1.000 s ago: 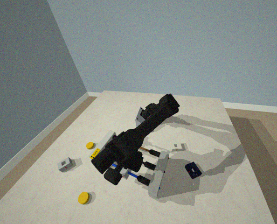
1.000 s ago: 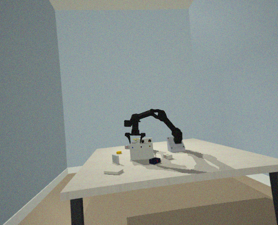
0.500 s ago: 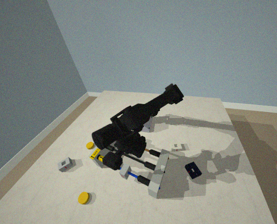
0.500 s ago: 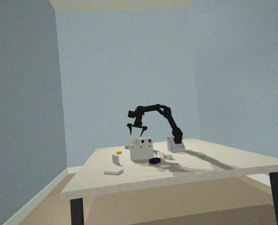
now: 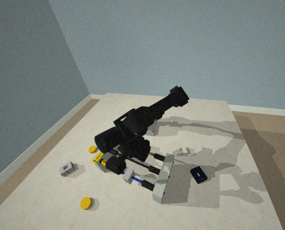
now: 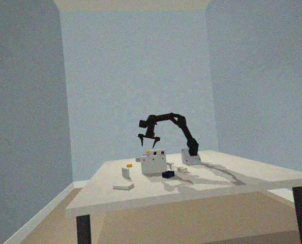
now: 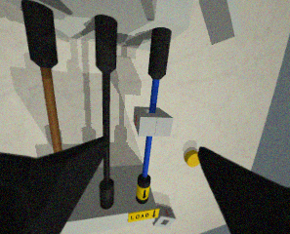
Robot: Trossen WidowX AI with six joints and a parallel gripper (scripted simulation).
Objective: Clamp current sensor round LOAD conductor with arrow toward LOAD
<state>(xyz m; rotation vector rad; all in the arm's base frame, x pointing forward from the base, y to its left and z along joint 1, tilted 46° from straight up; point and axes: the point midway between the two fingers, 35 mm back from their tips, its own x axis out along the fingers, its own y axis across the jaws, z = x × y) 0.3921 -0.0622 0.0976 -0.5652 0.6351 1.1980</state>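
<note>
Pincer (image 6: 147,147) (image 7: 152,145) spread wide, nothing in its grip, up above the wires! Below it, between the fingertips in the wrist view, the grey sensor (image 5: 129,175) (image 7: 154,122) sits round the blue wire (image 5: 136,179) (image 7: 146,156), the one leading to the LOAD label (image 5: 97,157) (image 7: 144,214). It looks closed, though the latch is too small to judge. Off to one side, a yellow disc (image 5: 86,203) (image 7: 191,158) on the table (image 5: 127,210) (image 6: 198,189) (image 7: 242,97).

In the top view you have two yellow discs, one left of centre (image 5: 92,149) and one lower left (image 5: 86,203) (image 6: 129,165) (image 7: 192,158). In the wrist view you get three wires: brown (image 7: 51,107) at left, black (image 7: 106,117) at centre-left, blue (image 7: 147,153) (image 5: 136,179) at centre. Your exterior view shows two white blocks, lower left: one upright (image 6: 125,172), one flat (image 6: 123,186).
</note>
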